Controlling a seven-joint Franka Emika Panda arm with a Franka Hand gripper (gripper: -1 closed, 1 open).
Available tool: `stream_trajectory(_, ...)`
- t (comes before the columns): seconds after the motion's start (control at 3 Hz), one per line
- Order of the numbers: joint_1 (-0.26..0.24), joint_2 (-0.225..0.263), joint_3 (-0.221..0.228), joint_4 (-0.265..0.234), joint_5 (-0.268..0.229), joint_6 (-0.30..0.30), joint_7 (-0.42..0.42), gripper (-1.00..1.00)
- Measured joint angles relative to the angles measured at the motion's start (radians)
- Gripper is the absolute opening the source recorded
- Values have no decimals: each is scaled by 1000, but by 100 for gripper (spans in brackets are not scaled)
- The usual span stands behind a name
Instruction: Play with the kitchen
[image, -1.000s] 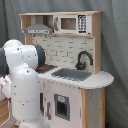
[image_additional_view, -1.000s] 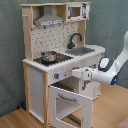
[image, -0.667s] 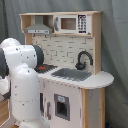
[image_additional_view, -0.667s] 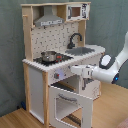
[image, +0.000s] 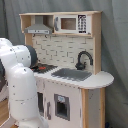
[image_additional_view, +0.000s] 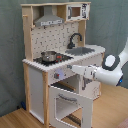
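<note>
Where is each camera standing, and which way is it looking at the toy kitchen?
First exterior view: off the kitchen's sink end, facing its front at an angle; the white robot arm fills the first exterior view's left, close up.
Second exterior view: off the stove end, looking across the open oven door; the arm enters from the second exterior view's right, its gripper near the knobs.
Both exterior views share the black faucet, grey sink and hood.

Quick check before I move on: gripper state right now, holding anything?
Gripper: cannot be told; in the second exterior view its tip sits against the kitchen front below the counter, above the open oven door.
</note>
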Motion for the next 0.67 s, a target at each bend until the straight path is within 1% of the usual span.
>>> stream_trajectory(0.33, 33, -55, -1, 62, 1, -4, 81, 100)
stream_trajectory(0.67, 43, -101, -2, 101, 9, -19, 187, 100)
